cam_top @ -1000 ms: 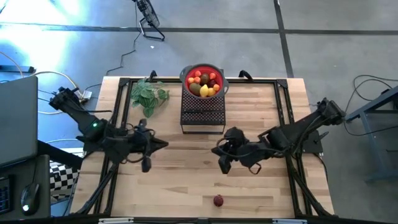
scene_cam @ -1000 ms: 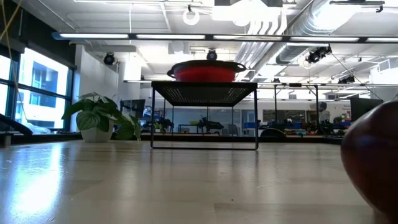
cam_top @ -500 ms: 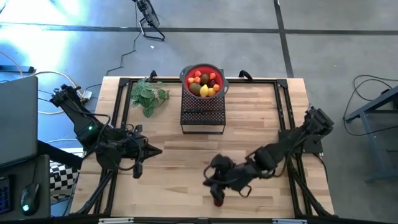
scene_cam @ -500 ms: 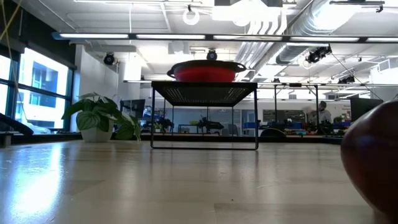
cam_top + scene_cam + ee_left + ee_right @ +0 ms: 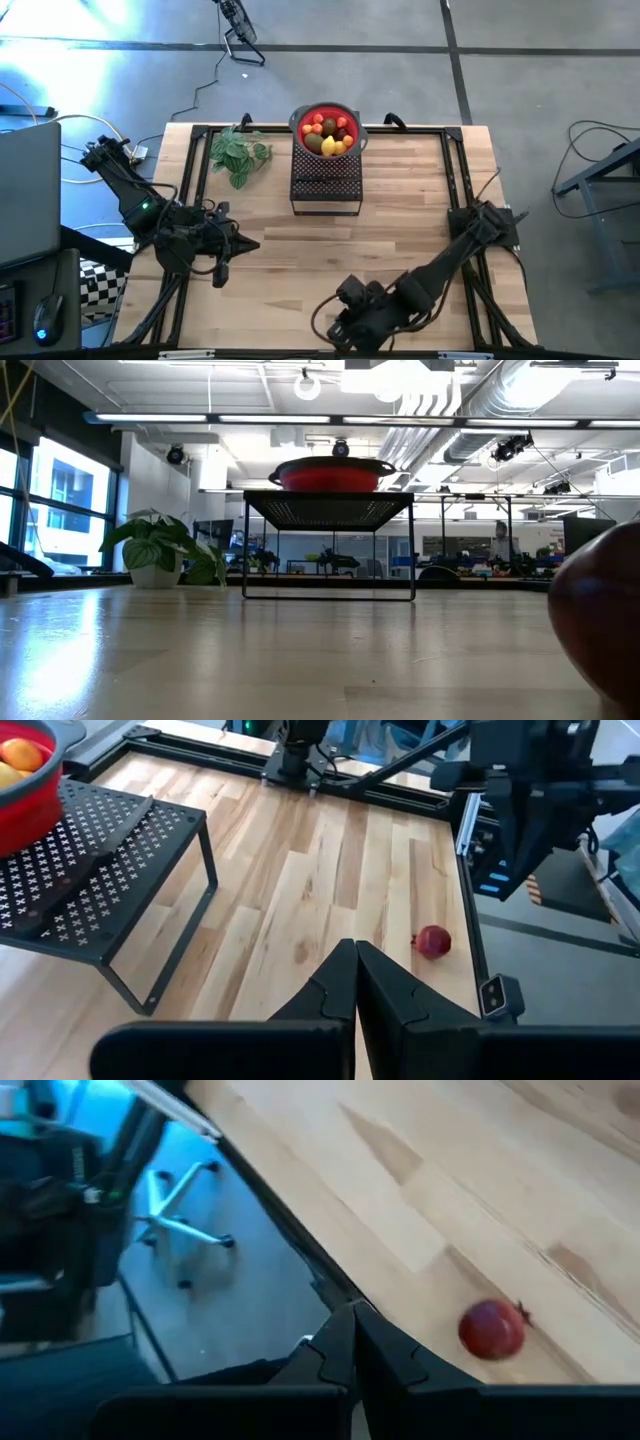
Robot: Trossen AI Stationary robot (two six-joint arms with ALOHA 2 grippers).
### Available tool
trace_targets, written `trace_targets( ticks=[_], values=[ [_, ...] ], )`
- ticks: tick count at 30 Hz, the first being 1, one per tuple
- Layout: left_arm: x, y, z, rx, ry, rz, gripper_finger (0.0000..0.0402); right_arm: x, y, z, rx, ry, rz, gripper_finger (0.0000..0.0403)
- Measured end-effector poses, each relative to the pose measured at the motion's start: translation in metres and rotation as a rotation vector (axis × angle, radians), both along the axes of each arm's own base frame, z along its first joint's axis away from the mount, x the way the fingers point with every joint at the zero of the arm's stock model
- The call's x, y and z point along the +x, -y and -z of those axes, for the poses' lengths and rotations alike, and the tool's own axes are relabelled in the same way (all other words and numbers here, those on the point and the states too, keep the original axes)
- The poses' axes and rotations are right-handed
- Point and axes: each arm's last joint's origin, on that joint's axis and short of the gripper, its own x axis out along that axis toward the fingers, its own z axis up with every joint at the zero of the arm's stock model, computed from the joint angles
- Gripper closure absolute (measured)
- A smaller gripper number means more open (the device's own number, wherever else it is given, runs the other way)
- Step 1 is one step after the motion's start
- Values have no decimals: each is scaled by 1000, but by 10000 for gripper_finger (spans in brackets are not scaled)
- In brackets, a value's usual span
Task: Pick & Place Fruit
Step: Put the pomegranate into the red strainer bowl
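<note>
The right gripper (image 5: 345, 325) hangs well above the near edge of the bench (image 5: 400, 215), roughly at its middle, with its two fingers (image 5: 350, 1345) pressed together and nothing between them. Its wrist view shows a dark red ball (image 5: 492, 1329) lying on the bare wood well below those closed fingertips, close to the bench's edge rail, untouched. In the high view the arm covers that fruit completely; the low view shows it only as a large dark red curve at the picture's right side. Farther out, near the middle of the far edge, a red bowl (image 5: 326, 130) full of fruit sits on a black mesh stand (image 5: 325, 182), with a green leafy sprig (image 5: 238, 155) to one side toward the far left corner. The left gripper (image 5: 222, 247) waits over the left part of the bench, its fingers (image 5: 345, 995) also closed and empty. The main risk, as I judge it, is the ball's position: it is round, free to roll, and right by the edge. If the closed fingers descend or sweep without first opening, they could nudge it off the bench, or it could squirt away from a grasp that comes in off-centre.
</note>
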Motion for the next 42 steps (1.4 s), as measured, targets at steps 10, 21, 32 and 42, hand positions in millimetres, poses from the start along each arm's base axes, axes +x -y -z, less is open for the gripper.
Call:
trace_targets(
  ticks=[10, 21, 32, 42],
  values=[
    [0, 0, 0, 0, 0, 0, 401, 2, -11, 26, 72, -218, 171, 401],
    [0, 0, 0, 0, 0, 0, 401, 12, -18, 58, 96, -363, 127, 387],
    [0, 0, 0, 1, -1, -1, 401, 12, -13, 62, 49, -370, 202, 230],
    [0, 0, 0, 1, -1, -1, 401, 8, -14, 90, 66, -437, 276, 145]
  ],
)
